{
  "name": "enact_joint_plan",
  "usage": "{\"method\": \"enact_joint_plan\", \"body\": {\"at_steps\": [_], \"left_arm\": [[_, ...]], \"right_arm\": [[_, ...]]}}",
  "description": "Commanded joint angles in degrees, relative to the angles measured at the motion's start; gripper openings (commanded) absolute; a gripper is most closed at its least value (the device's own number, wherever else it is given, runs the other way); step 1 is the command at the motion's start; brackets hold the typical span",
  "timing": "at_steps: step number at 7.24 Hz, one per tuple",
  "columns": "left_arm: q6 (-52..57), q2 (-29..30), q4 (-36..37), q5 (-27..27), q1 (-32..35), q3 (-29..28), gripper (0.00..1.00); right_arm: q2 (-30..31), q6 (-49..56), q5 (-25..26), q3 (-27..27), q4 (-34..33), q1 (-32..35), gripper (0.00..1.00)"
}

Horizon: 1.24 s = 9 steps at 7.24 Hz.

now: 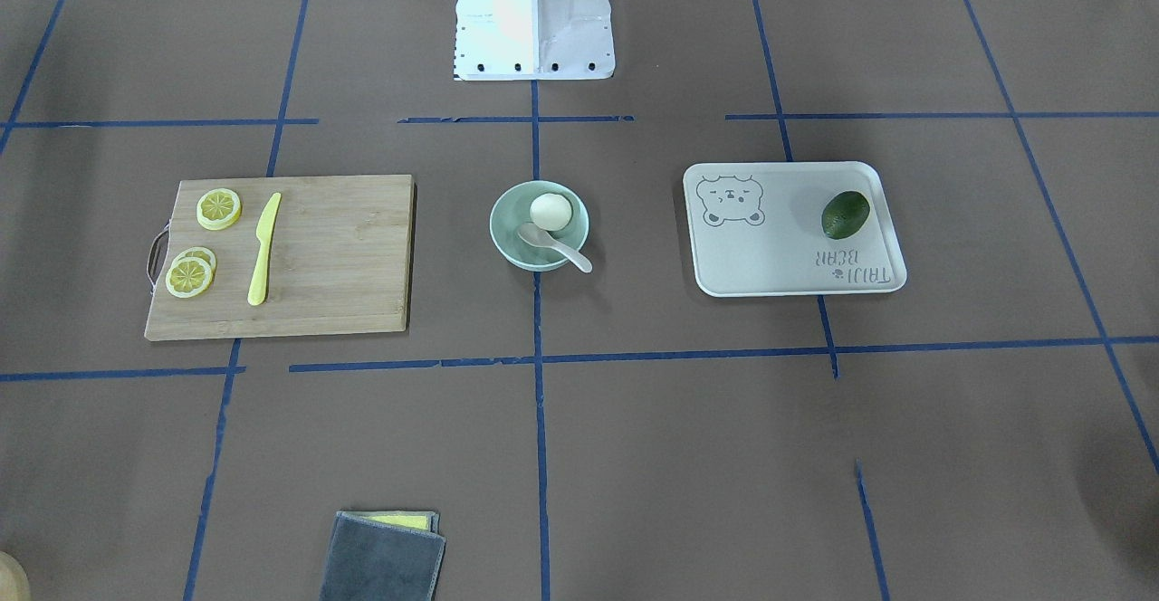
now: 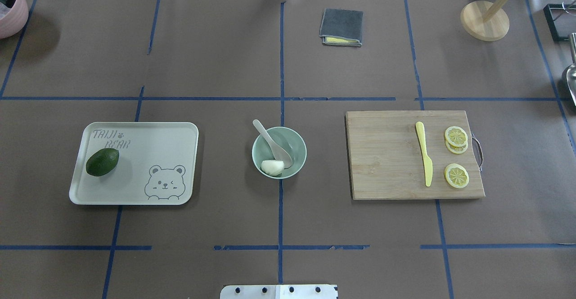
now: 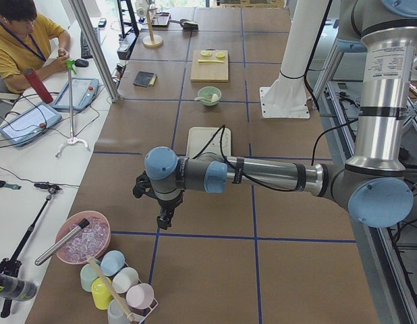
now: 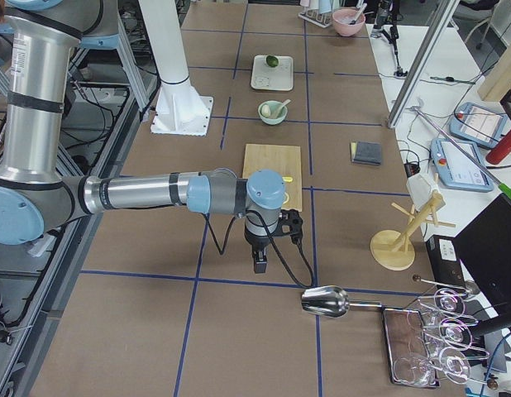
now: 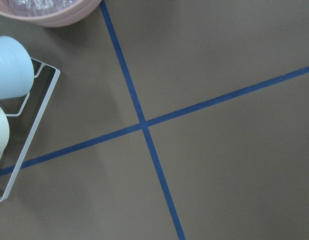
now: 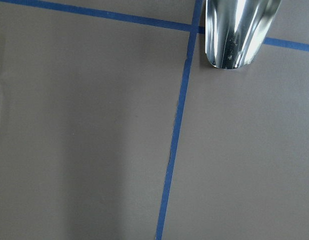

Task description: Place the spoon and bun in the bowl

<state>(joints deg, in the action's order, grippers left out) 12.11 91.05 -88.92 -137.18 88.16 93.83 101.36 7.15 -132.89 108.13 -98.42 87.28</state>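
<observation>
The mint-green bowl (image 2: 299, 147) stands at the table's middle, also in the front view (image 1: 507, 221). The white bun (image 2: 272, 167) lies inside it (image 1: 550, 211). The off-white spoon (image 2: 270, 141) rests with its scoop in the bowl and its handle over the rim (image 1: 554, 245). My left gripper (image 3: 164, 219) hangs over bare table far out on the left, near the pink bowl. My right gripper (image 4: 260, 263) hangs far out on the right, near a metal scoop. Both show only in the side views, and both are open.
A white tray (image 2: 148, 141) with a green avocado (image 2: 102, 161) lies left of the bowl. A wooden board (image 2: 387, 159) with a yellow knife (image 2: 424, 159) and lemon slices (image 2: 456, 175) lies right. A grey cloth (image 2: 341, 27), a pink bowl (image 5: 54, 12), a cup rack (image 5: 24, 130) and a metal scoop (image 6: 239, 30) sit at the edges.
</observation>
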Motion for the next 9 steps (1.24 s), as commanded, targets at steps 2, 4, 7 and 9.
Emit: {"method": "enact_joint_plan", "body": {"at_steps": [2,4,7,9], "left_arm": [[-3.6,0.4,2.8,-3.2,0.0,-0.8,1.0],[-4.5,0.4,2.9,-3.2,0.0,-0.7,1.0],[-7.3,0.4,2.7,-2.5,0.0,-0.3,1.0],[-7.0,0.0,2.8,-0.1,0.0,0.0,1.0]], "right_arm": [[-0.1,-3.3,0.1,-0.1,0.1,-0.1,1.0],[-0.2,-3.5,0.0,0.1,0.2,-0.1,1.0],[-0.3,-3.5,0.0,0.1,0.2,-0.1,1.0],[-0.4,-3.5,0.0,0.1,0.2,-0.1,1.0]]}}
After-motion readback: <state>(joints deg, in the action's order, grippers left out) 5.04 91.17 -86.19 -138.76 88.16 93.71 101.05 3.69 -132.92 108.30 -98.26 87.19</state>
